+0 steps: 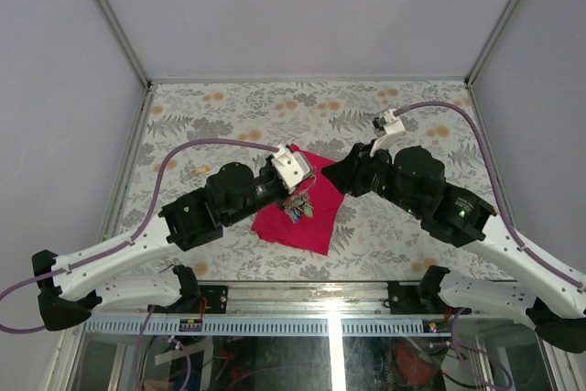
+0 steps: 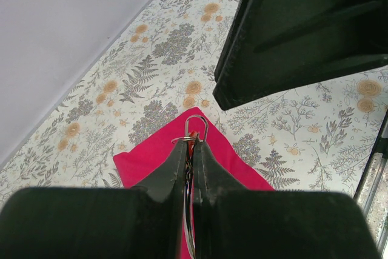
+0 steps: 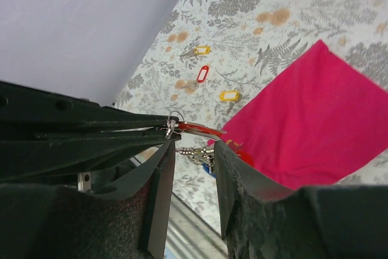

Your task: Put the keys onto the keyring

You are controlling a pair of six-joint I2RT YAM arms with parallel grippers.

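Seen from above, the left gripper reaches in from the near left to the middle of the floral table. It holds the keyring, whose bunch of keys and coloured tags hangs just over the magenta cloth. The right gripper comes in from the right, just beside the bunch and over the cloth's far corner. How its fingers stand cannot be told from here.

In the left wrist view, the two fingers are pressed together on the thin silver ring, and a small wire loop pokes out past their tips. The cloth lies below, and the black housing of the right arm fills the upper right.

In the right wrist view, the fingers are spread, with the bunch hanging in the gap between them, touching neither as far as shows. The left gripper's closed fingers enter from the left, clamped on the ring, and a red-headed key juts out beside it. On the bare table left of the cloth lie two yellow tags and a red tag, apart from each other.
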